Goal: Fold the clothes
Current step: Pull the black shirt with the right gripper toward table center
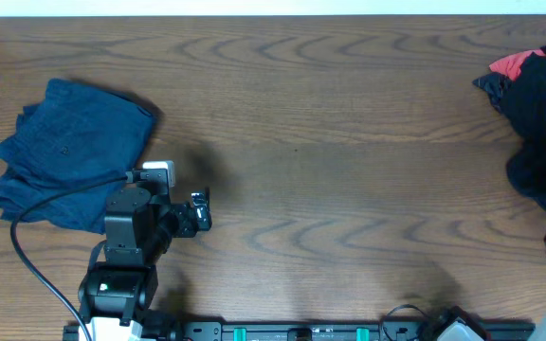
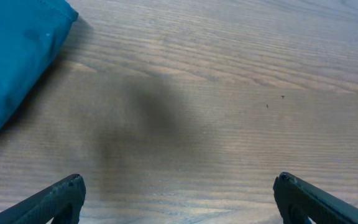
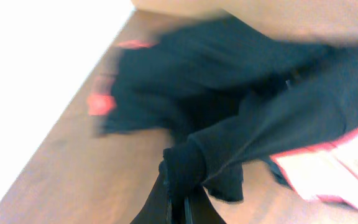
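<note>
Brown wood-grain tabletop (image 1: 349,142) carries a folded navy fabric garment (image 1: 69,152) at the left. Just beside that garment's lower right corner, the left gripper (image 2: 179,180) hovers over bare wood, jaws wide apart. Far to the right of the navy garment, the right gripper (image 3: 178,193) is pinched tight on the crumpled black-and-red clothes pile (image 1: 538,114).

Your overhead camera looks straight down on the whole table (image 1: 349,142); the left wrist camera looks down from close, sharing the navy garment (image 1: 69,152) at 9 o'clock; the right wrist camera sits very near the black clothes (image 3: 241,93) at 3 o'clock.
</note>
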